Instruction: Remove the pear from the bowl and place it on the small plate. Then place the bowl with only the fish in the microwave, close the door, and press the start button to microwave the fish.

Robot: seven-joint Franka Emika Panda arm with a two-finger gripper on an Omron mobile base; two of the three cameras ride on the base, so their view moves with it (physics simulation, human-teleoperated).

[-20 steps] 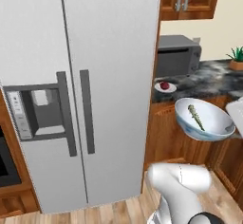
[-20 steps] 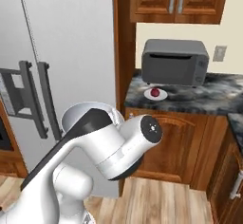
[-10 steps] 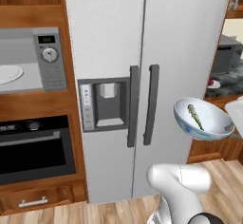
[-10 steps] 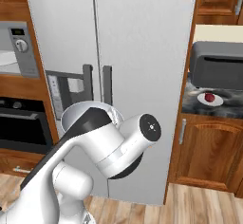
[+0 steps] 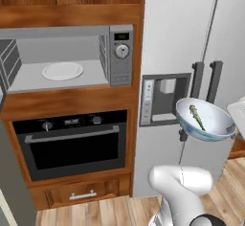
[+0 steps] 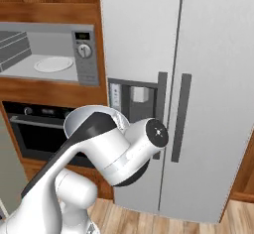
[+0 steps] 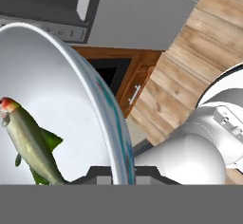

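Observation:
My gripper [image 7: 117,173] is shut on the rim of the white, pale-blue bowl [image 7: 57,76], which I hold in the air in front of the fridge. The olive-green fish [image 7: 29,144] lies alone inside it. In the left base view the bowl [image 5: 213,127] with the fish [image 5: 196,117] hangs at the right, lower than the microwave [image 5: 120,52]. The microwave's door [image 5: 7,63] is swung open to the left, and its cavity holds a flat white turntable disc [image 5: 62,70]. The bowl's rim [image 6: 79,120] peeks from behind my arm. The pear and the small plate are out of view.
A black built-in oven [image 5: 72,146] with a horizontal handle sits under the microwave, with a drawer [image 5: 81,195] below it. The grey two-door fridge [image 6: 198,79] with a dispenser [image 5: 162,98] stands to the right. The floor is wood planks.
The whole picture has shifted: the base has moved left, past the counter and fridge, and now faces the open microwave and oven. The bowl with the fish stays in my gripper.

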